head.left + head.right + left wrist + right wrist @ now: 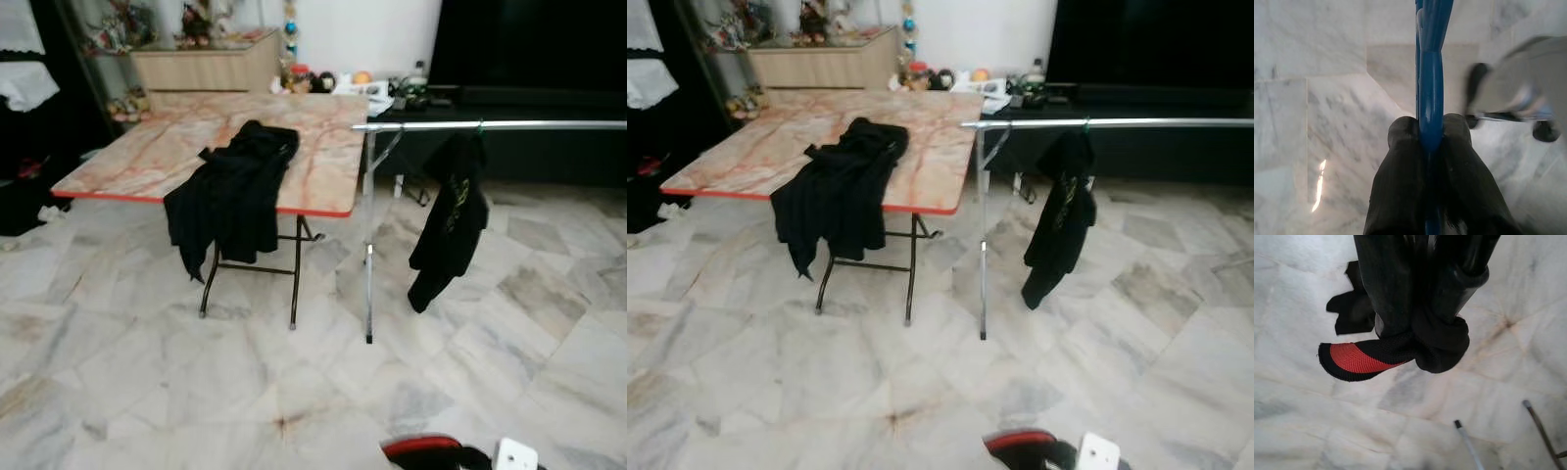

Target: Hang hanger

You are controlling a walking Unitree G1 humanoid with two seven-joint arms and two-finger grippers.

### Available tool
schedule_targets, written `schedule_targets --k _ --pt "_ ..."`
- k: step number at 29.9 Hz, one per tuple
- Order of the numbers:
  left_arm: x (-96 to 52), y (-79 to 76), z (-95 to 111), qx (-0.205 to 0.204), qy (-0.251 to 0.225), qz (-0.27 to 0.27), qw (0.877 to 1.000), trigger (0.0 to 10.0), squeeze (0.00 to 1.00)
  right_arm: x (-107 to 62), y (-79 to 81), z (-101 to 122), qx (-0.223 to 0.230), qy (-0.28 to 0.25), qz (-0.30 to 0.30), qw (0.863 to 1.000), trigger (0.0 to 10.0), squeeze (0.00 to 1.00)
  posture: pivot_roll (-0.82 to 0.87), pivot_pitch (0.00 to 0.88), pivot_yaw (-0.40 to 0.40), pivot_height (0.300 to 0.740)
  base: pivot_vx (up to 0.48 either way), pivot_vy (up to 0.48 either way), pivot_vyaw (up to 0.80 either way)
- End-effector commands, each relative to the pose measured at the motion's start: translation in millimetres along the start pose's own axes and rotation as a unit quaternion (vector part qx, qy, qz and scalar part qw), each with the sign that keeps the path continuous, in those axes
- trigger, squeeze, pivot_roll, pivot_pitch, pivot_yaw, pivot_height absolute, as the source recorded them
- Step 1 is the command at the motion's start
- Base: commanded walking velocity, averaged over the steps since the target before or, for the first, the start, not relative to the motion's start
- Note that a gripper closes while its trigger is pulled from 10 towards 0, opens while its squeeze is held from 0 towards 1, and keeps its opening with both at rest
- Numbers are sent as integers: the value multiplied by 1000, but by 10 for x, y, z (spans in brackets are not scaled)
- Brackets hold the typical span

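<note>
Left wrist view: left gripper (1431,139) clamped on blue plastic hanger (1431,73), bare marble floor (1327,122) beneath. Right gripper (1425,328) pinches black-and-red fabric (1352,360). Head cam: open floor before silver rail (490,125).

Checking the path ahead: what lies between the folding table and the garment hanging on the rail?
The rail's upright silver leg on bare marble floor separates the table from the hanging black garment, per both eye views.

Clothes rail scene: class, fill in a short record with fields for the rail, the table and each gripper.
rail: silver clothes rail with one black garment hanging on it
table: marble-pattern folding table, a black jacket draped over its edge
left gripper: jaws shut on blue hanger
right gripper: jaws shut on black and red cloth
floor: marble tiles
</note>
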State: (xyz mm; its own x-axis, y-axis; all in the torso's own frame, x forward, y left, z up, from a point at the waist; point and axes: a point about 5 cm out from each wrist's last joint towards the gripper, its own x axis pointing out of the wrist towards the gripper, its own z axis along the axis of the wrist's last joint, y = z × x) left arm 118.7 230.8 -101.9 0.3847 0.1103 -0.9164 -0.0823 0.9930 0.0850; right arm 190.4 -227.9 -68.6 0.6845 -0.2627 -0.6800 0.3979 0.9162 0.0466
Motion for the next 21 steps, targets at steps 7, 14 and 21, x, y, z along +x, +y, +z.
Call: schedule_targets --k 7,14,21 --pt "-11 69 -30 -2 4 9 1000 10000 0 35 121 116 5 -19 17 1000 10000 0 138 0 12 740 0 480 0" --pt "-10 60 -29 -2 3 9 1000 10000 0 37 130 120 2 -19 19 1000 10000 0 140 0 10 740 0 480 0" --pt "-10 57 -26 2 0 11 1000 10000 0 39 144 124 1 -19 21 1000 10000 0 140 0 10 740 0 118 0"
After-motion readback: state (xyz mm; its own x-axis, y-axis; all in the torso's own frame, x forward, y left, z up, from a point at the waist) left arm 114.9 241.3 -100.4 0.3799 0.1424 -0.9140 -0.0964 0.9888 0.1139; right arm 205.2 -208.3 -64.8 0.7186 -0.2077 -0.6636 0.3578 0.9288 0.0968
